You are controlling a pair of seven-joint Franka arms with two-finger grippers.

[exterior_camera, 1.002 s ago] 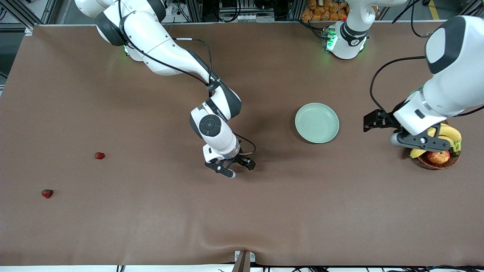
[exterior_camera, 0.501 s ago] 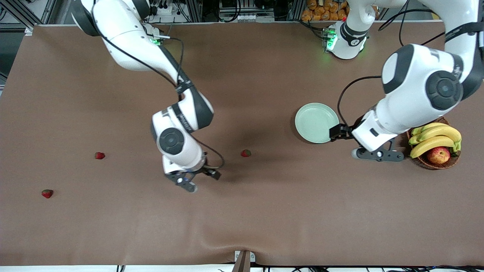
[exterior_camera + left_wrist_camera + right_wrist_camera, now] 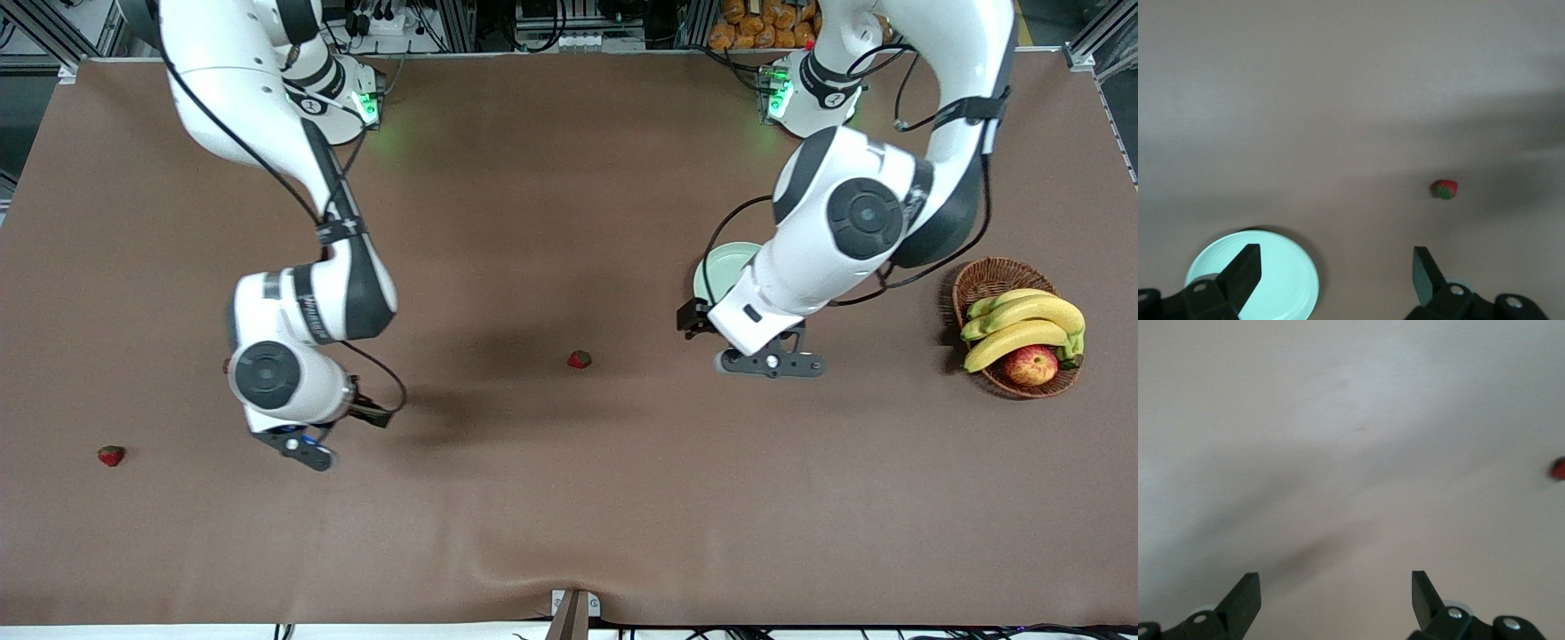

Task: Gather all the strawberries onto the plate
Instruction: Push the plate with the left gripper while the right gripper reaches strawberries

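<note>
**Item 1, right hand** [image 3: 298,444]: empty, fingers spread wide in its wrist view [image 3: 1335,603]. 1 s ago it was low over mid-worktop. It has since swung toward the right arm's end and is now over bare worktop.

**Item 2, left hand** [image 3: 766,363]: empty, fingers spread wide [image 3: 1335,280]. 1 s ago it was beside the fruit basket [image 3: 987,276]. It has since crossed the plate and is now over worktop just beside the plate's rim.

**Item 3, strawberries, 3 listed, 2 in plain sight:**
- Middle berry [image 3: 579,359]: on the open worktop, well apart from both hands. It was covered by the right hand 1 s ago and has been exposed since. It also shows in the left wrist view [image 3: 1445,189].
- End berry [image 3: 110,456]: near the right arm's end of the worktop, unmoved.
- Third berry: sat farther from the front camera than the end berry, and is now hidden under the right arm's wrist.
- A red speck at the edge of the right wrist view is probably 1 of these. Which one cannot be told.

**Item 4, plate** [image 3: 722,265]: largely covered by the left arm in the front view. The part seen from the left wrist [image 3: 1281,280] is bare.

**Status:** 0 of 3 collected. The arms appear to have split the work, with the left closing on the middle berry and the right heading for the 2 outlying berries.
</note>
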